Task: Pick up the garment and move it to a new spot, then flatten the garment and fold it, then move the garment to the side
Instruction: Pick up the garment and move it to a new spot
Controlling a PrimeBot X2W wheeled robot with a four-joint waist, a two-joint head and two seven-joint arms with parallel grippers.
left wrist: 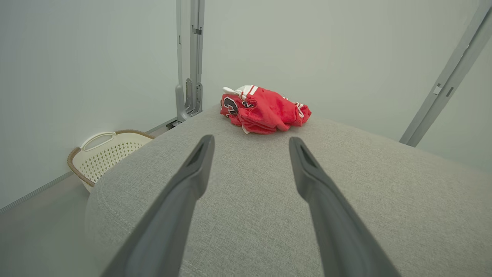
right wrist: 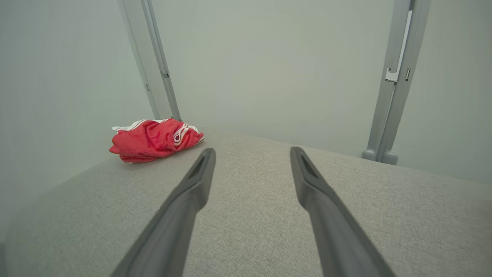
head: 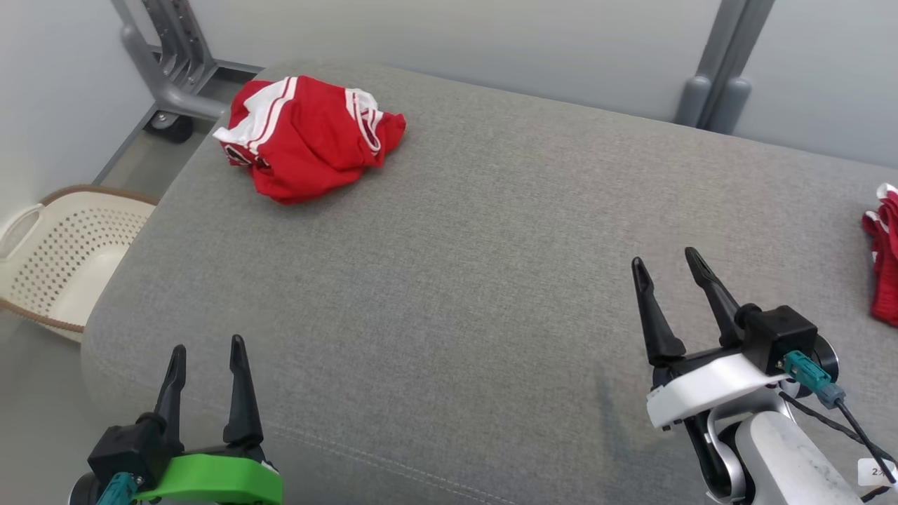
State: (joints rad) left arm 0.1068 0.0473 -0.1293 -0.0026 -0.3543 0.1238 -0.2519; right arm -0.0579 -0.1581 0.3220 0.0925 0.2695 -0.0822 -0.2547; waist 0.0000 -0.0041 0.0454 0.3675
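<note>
A crumpled red garment point(head: 309, 137) with white stripes lies bunched at the far left corner of the grey padded table point(head: 456, 245). The left wrist view has the garment point(left wrist: 263, 109) straight ahead beyond the fingers, a dark number on its side. From the right wrist it sits far off to the left, garment point(right wrist: 155, 139). My left gripper point(head: 207, 351) stands open at the near left edge, empty and well short of the garment. Over the near right of the table, my right gripper point(head: 663, 263) is open with nothing between its fingers.
A second red cloth point(head: 885, 256) lies at the table's right edge. A cream perforated basket point(head: 66, 256) stands on the floor to the left, below the table. Grey frame posts point(head: 715, 70) and a wheeled stand point(head: 168, 77) rise behind the table.
</note>
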